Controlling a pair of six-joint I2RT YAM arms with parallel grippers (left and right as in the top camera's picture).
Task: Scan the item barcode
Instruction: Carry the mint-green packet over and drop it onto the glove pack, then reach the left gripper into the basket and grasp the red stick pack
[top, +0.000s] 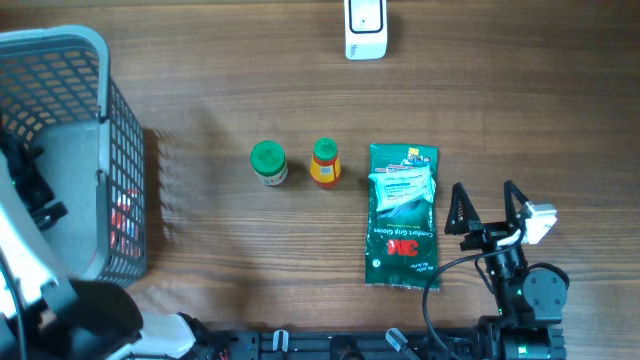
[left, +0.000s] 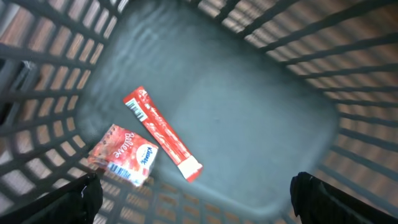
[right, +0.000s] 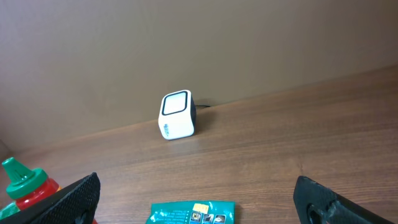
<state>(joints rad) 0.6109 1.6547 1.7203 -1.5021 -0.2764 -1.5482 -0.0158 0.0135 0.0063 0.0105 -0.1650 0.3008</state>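
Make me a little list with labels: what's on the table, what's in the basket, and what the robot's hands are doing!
scanner: white barcode scanner, at the far edge of the table
in a row on the table: green-lidded jar, red bottle with green cap, green 3M gloves packet
basket: grey mesh basket, on the left
in the basket: long red stick packet with a barcode, small red-and-white packet beside it
left gripper: open, over the basket's inside, holding nothing
right gripper: open, beside the gloves packet, holding nothing
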